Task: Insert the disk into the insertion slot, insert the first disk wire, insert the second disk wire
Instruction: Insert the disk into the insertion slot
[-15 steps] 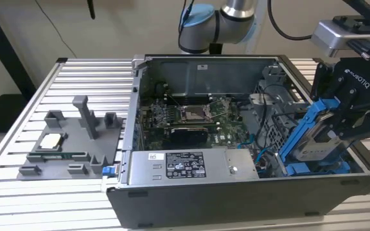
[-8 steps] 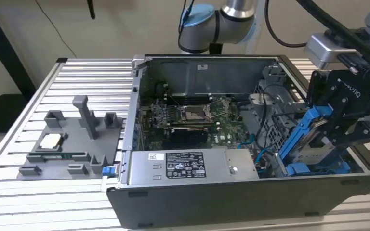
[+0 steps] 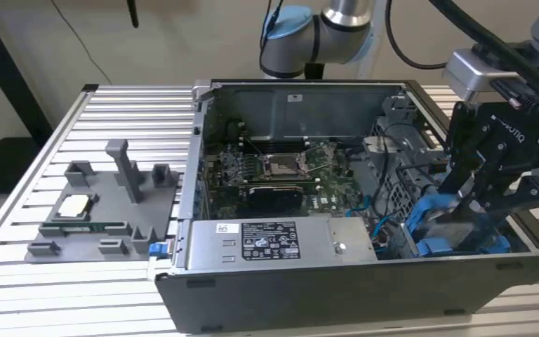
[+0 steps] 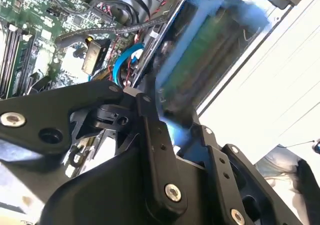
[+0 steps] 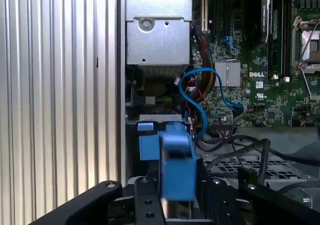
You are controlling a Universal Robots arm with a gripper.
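The pincer (image 3: 466, 214) has just let go of the disk (image 3: 431, 213). In the first wrist view, its blue carrier stands on edge between the fingers (image 5: 145, 202). Pincer and disk sit low in one corner of the open computer case (image 3: 344, 281). Just beyond the pincer loops a blue cable (image 5: 200, 100). Farther off are the power supply (image 3: 269, 242) and the motherboard (image 3: 279, 168). A ribbed bench (image 3: 64, 126) carries the case.

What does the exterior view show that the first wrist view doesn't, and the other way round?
Exterior view: the grey parts tray on the exterior view's left, and the arm's blue-capped joint. First wrist view: a silver finned heatsink on the circuit board. Both: the pincer at the blue-framed disk, the power supply and the ribbed table.
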